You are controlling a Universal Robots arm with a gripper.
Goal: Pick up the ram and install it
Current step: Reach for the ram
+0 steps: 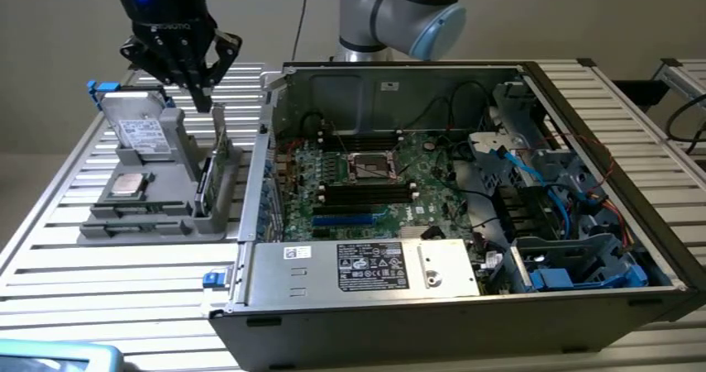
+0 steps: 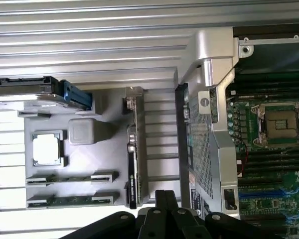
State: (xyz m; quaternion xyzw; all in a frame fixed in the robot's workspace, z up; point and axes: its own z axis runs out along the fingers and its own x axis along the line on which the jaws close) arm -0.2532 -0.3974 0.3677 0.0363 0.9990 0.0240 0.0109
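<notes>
I am watching the arm (image 1: 398,12) rising behind the open computer case (image 1: 441,331), with its grey and blue joint showing at the far side of the table (image 1: 66,289). The gripper (image 1: 202,99) is hanging at the exterior view's left, above the grey fixture (image 1: 155,223) that is lying on the table beside the case. The black wrist part is standing upright and the gripper is pointing straight down. Its fingers (image 1: 197,78) are pressing together into one narrow tip and are gripping nothing.

The tip is hovering high up, towards the near end of a card (image 1: 212,169) that is standing on its edge in the fixture, on the side nearest the case. It is not touching the card.

In the wrist view I am seeing the gripper (image 2: 165,201) from above, and past it the fixture's flat floor. The first ram stick (image 2: 70,178) is standing on its long edge in its holder just beside the processor (image 2: 46,148). The second ram stick (image 2: 70,200) is standing parallel to it, one place further from the processor. Both sticks are resting in the fixture, well apart from the fingers and outside the case.

A hard drive (image 1: 141,128) with a blue tab is sitting at the fixture's far end. Inside the case the motherboard (image 1: 364,182) is lying exposed.
</notes>
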